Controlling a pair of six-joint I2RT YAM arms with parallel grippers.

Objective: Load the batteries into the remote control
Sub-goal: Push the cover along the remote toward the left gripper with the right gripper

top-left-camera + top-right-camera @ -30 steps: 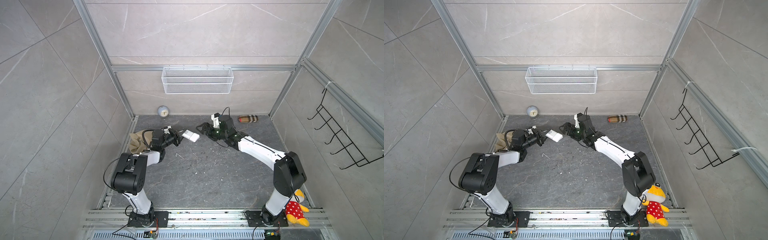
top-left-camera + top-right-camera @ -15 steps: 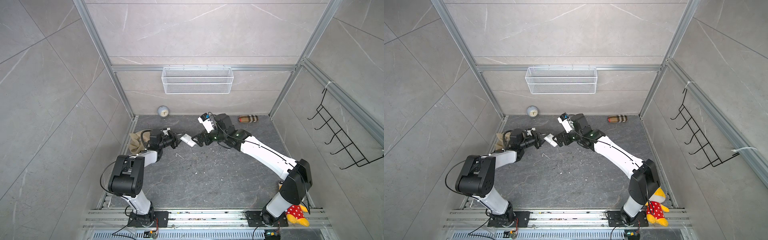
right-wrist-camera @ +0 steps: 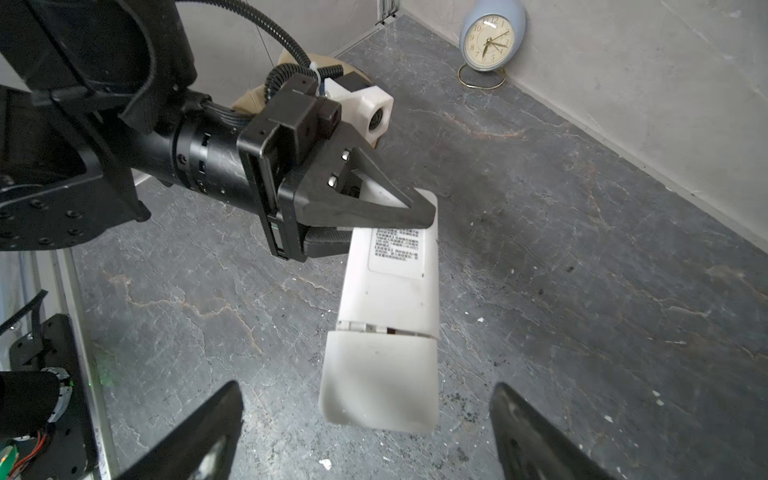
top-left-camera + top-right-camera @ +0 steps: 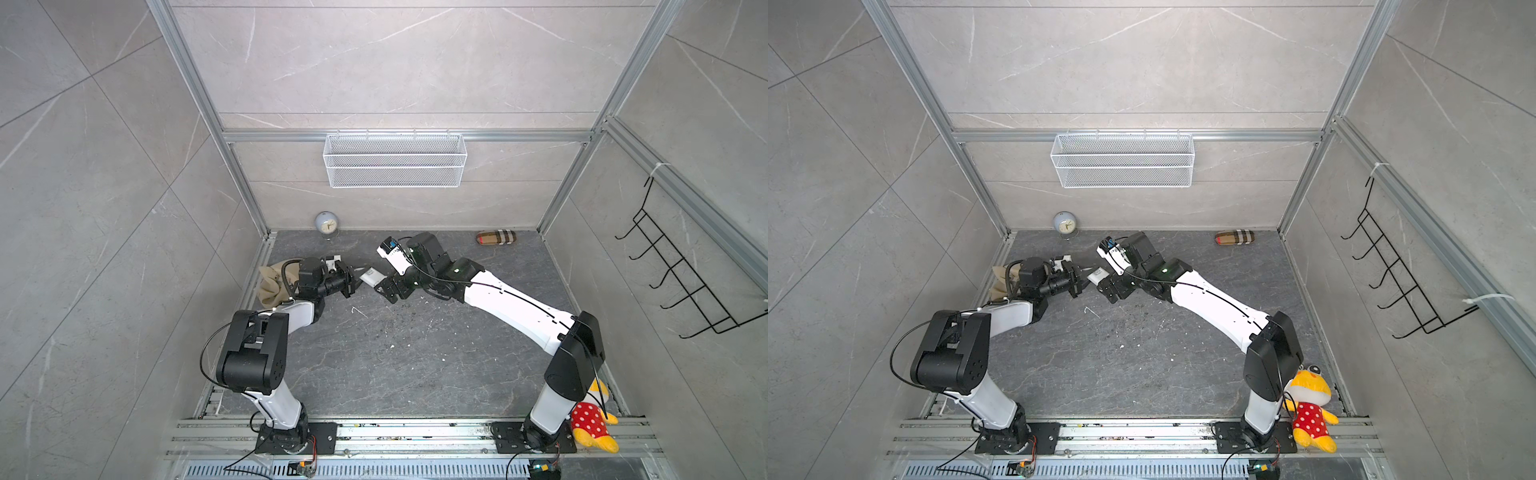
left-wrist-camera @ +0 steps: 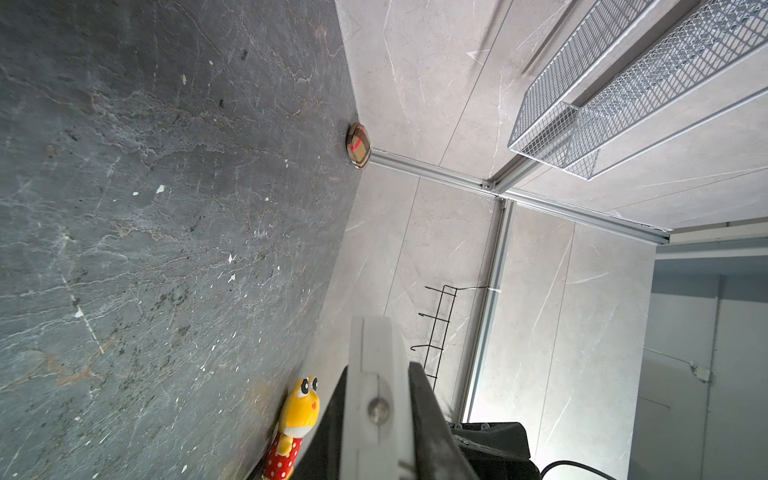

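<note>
Your left gripper (image 3: 395,220): fingers clamped on the labelled end of the remote control (image 3: 390,299), holding it off the bench (image 3: 582,291), back face toward the right wrist camera. The back cover (image 3: 380,382) sits at the free end, with a thin gap at its seam. Your right gripper (image 3: 365,399): fingers spread wide, flanking the cover end without touching it.

My left gripper (image 3: 419,216) is clamped on one end of the remote control (image 3: 390,291), arm stretched low. My right gripper (image 3: 365,399) faces it, jaws spread wide either side of the free end, touching nothing.
</note>
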